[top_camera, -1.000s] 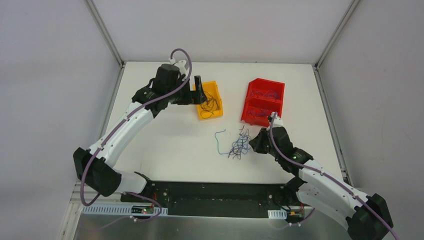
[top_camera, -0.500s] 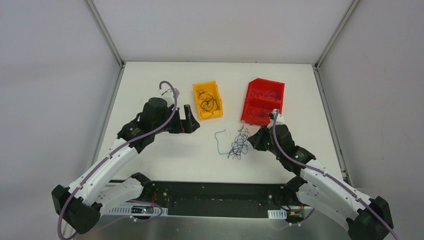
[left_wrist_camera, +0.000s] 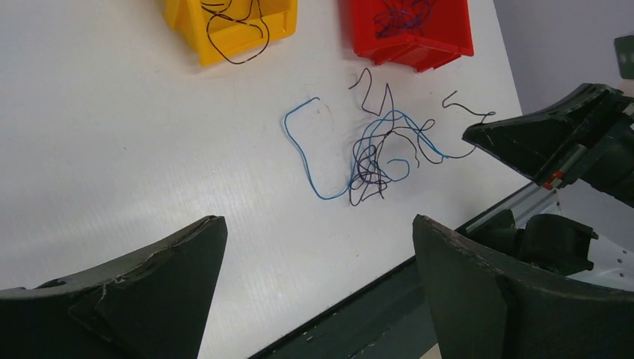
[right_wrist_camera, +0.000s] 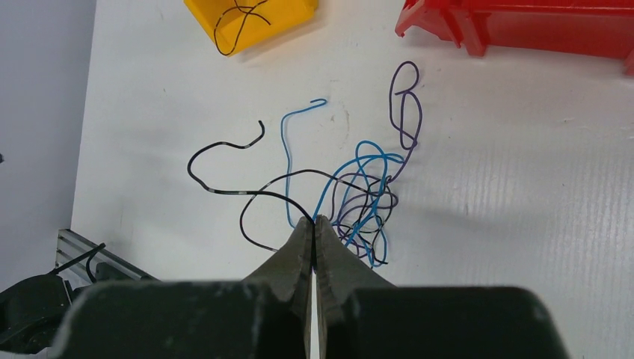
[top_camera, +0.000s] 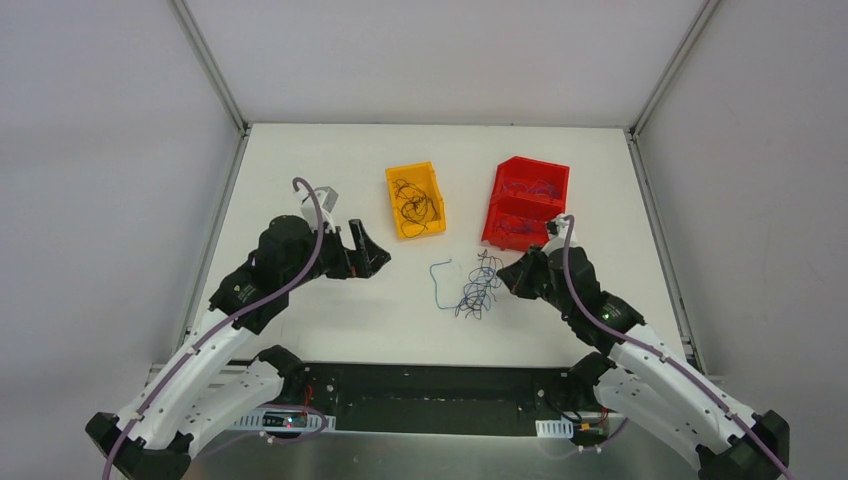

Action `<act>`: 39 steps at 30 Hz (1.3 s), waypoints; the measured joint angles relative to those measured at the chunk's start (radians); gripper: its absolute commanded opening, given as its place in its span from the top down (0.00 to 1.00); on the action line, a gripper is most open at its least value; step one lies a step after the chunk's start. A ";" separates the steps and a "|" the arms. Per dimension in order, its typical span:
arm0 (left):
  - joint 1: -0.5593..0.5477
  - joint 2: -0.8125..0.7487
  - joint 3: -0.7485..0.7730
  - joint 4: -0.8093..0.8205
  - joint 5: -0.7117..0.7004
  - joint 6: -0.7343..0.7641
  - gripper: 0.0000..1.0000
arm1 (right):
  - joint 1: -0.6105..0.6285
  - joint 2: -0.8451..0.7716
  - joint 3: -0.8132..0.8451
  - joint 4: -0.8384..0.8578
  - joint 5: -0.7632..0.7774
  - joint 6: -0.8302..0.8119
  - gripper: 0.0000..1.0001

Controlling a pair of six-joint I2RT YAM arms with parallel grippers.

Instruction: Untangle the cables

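Note:
The cables point(top_camera: 476, 290) lie in a loose tangle of thin blue, black and purple wires on the white table, between the two arms. In the right wrist view the tangle point(right_wrist_camera: 366, 194) sits just beyond my right gripper point(right_wrist_camera: 314, 219), which is shut on a black cable at the tangle's near-left edge. Seen from above, the right gripper point(top_camera: 505, 277) touches the tangle's right side. My left gripper point(top_camera: 368, 250) stands open and holds nothing, well left of the tangle. Between its fingers point(left_wrist_camera: 318, 224) only bare table shows, with the cables point(left_wrist_camera: 374, 149) further off.
A yellow bin point(top_camera: 412, 168) holding black wires stands behind the tangle. A red bin point(top_camera: 535, 162) with blue and purple wires stands to its right. The table's near edge with a dark rail point(top_camera: 440, 385) runs between the arm bases.
My left arm has pulled back from over the yellow bin toward the near left, its gripper staying open. The right gripper stays shut at the tangle and has risen a little.

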State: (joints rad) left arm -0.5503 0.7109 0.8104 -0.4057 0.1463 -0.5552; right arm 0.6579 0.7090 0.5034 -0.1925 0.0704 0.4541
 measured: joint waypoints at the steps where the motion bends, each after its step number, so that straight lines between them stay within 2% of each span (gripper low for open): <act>1: 0.000 0.017 0.003 0.000 0.001 0.000 0.01 | 0.000 -0.009 0.005 -0.007 0.000 0.000 1.00; 6: 0.000 0.118 0.037 0.001 0.002 0.001 0.01 | 0.000 -0.048 0.015 -0.037 0.004 -0.002 1.00; 11: 0.000 0.143 0.055 0.001 0.004 0.001 0.01 | 0.000 -0.054 0.014 -0.051 0.004 -0.001 1.00; 24: 0.000 0.008 0.057 -0.001 0.006 0.011 0.01 | 0.000 -0.132 -0.012 -0.054 0.005 0.032 1.00; 32: -0.022 -0.064 -0.145 0.022 0.028 -0.050 0.01 | 0.000 -0.035 0.013 -0.053 -0.043 0.058 1.00; 39: -0.104 -0.030 -0.246 0.079 0.029 -0.082 0.01 | 0.012 0.111 0.230 -0.036 -0.172 0.074 1.00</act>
State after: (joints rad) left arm -0.6540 0.6807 0.5648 -0.3271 0.1757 -0.6369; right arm 0.6701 0.8200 0.7338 -0.2283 -0.1017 0.5285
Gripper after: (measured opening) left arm 0.990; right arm 0.009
